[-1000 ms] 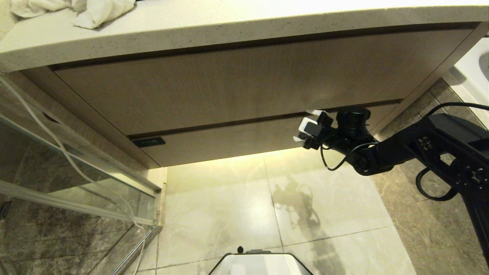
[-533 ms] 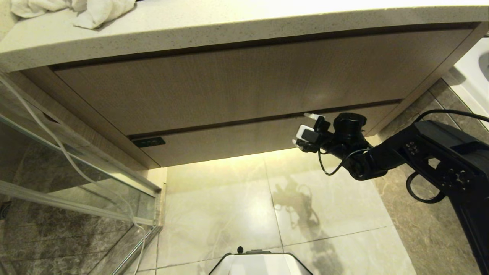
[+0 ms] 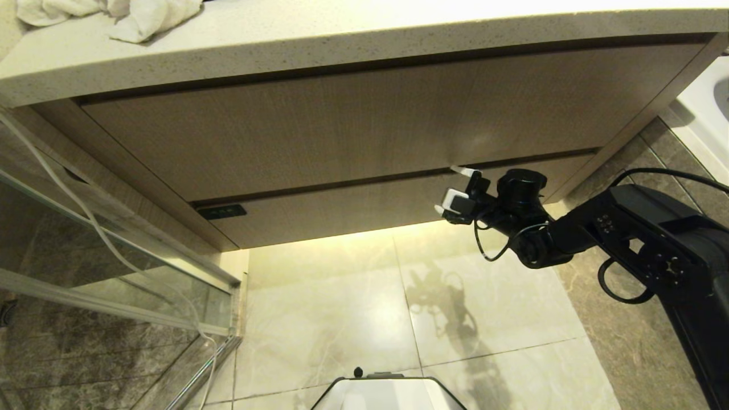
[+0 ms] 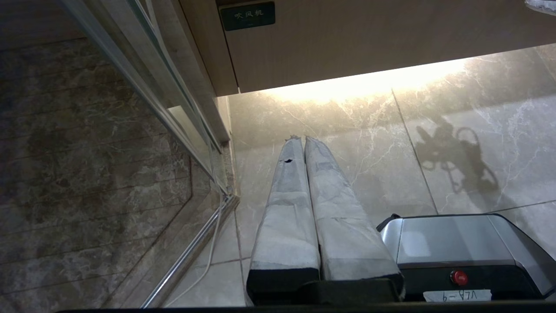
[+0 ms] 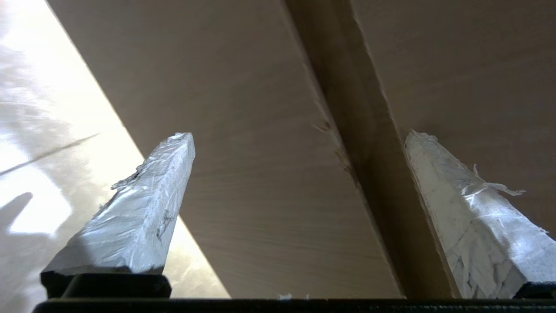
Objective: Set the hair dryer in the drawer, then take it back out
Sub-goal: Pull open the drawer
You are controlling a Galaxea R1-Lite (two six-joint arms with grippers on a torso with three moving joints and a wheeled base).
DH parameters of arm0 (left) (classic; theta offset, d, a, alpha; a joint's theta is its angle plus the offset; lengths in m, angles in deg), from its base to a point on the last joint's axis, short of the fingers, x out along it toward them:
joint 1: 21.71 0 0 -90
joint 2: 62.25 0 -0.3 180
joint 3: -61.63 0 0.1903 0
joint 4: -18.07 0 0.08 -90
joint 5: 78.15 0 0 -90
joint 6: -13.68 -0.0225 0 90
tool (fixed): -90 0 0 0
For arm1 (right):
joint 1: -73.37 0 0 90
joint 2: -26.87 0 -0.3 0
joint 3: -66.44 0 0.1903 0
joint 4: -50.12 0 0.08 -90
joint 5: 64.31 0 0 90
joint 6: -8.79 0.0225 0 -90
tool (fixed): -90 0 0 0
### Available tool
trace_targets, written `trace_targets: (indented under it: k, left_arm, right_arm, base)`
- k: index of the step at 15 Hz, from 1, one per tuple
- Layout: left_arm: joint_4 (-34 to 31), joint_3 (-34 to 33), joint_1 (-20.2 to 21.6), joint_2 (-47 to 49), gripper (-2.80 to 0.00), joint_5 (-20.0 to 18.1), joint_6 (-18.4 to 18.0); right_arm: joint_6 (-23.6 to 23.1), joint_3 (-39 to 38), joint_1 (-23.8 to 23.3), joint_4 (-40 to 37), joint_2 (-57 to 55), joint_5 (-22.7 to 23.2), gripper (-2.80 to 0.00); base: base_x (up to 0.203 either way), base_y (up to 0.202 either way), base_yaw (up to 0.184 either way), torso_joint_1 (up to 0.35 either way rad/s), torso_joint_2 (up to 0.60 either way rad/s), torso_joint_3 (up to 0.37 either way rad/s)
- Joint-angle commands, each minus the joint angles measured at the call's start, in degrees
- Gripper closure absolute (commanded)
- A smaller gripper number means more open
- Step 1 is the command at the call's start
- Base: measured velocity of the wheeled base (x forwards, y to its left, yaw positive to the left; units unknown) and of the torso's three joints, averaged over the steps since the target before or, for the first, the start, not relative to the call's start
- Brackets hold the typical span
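Looking from the head: you see the right gripper (image 3: 455, 191) at the closed drawer (image 3: 364, 208), its jaws released, straddling the drawer's top edge; no hair dryer shows.
Left wrist: your left gripper (image 4: 304, 143) hangs over the floor (image 4: 369, 126), jaws clenched on nothing.
Right wrist: fingers (image 5: 143, 204) spread across the seam above the drawer front.

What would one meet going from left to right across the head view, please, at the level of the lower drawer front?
Glass partition → small dark plate → the drawer → right gripper, open at the gap above it → the black right arm.
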Motion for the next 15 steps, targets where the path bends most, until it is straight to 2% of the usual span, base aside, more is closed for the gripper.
trace_targets:
  k: [1,7,15]
  left_arm:
    - [0.0,0.0,0.0,0.0,0.00,0.0,0.0]
    - [0.0,0.0,0.0,0.0,0.00,0.1,0.0]
    - [0.0,0.0,0.0,-0.1,0.00,0.0,0.0]
  right_arm:
    - [-0.3,1.2,-0.5,1.7,-1.9,0.1,-2.80]
    - [0.0,1.6,-1.3,1.0,-3.5,-0.2,-2.80]
    - [-0.4,3.1,-1.3,1.0,-4.5,2.0,-2.80]
  base:
    - [0.000,0.000,0.000,0.000,0.00,0.000]
    - [0.000,0.000,0.000,0.000,0.00,0.000]
    - [0.000,0.000,0.000,0.000,0.00,0.000]
